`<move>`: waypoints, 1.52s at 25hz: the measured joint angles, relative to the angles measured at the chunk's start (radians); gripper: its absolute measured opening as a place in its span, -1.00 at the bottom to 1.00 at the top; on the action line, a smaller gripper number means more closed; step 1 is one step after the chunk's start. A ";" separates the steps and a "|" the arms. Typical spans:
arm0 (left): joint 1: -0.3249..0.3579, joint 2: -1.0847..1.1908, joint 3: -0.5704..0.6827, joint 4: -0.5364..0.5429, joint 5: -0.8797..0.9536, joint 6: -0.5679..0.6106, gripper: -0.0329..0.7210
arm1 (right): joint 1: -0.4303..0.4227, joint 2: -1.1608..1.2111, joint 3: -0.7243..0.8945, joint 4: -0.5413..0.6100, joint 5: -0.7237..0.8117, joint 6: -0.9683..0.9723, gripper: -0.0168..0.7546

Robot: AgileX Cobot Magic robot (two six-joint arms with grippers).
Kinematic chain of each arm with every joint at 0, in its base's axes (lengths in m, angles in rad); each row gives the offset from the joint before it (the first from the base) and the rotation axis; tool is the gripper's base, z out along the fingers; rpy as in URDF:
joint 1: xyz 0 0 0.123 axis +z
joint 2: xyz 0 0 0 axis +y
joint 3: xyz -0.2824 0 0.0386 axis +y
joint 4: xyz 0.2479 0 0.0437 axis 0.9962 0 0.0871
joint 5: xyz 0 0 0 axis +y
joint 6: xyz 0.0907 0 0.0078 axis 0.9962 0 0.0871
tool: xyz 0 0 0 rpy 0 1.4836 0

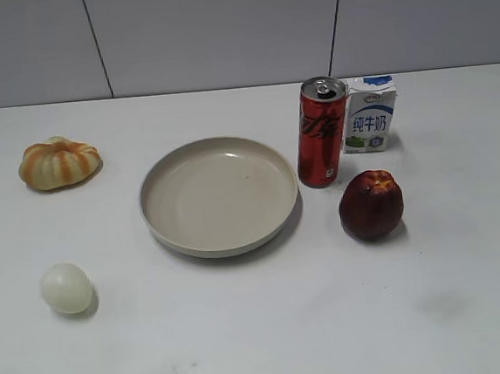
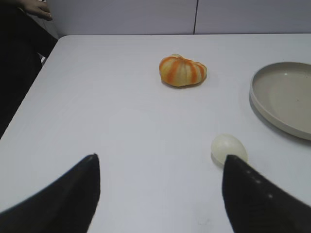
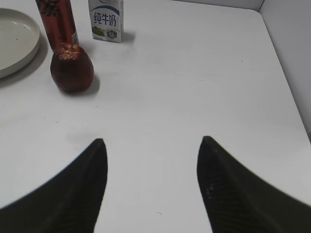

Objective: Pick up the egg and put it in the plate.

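Observation:
The egg (image 1: pixel 66 288) is a small pale cream oval on the white table at the front left, apart from the plate. The plate (image 1: pixel 223 233) is a wide empty beige dish in the middle. In the left wrist view the egg (image 2: pixel 227 147) lies just beyond the right fingertip of my left gripper (image 2: pixel 160 158), which is open and empty; the plate (image 2: pixel 277 116) shows at the right edge. My right gripper (image 3: pixel 151 141) is open and empty over bare table; the plate's rim (image 3: pixel 19 60) shows at its upper left. Neither gripper shows in the exterior view.
An orange-striped pumpkin-shaped thing (image 1: pixel 59 162) lies at the back left. A red can (image 1: pixel 320 132) and a milk carton (image 1: pixel 370 113) stand right of the plate, with a dark red apple (image 1: pixel 371 203) in front of them. A person's hand (image 2: pixel 36 8) shows beyond the table's left edge.

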 joint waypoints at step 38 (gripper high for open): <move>-0.256 1.326 -0.255 -0.130 -0.266 0.068 0.72 | 0.000 0.000 0.000 0.000 0.000 0.000 0.20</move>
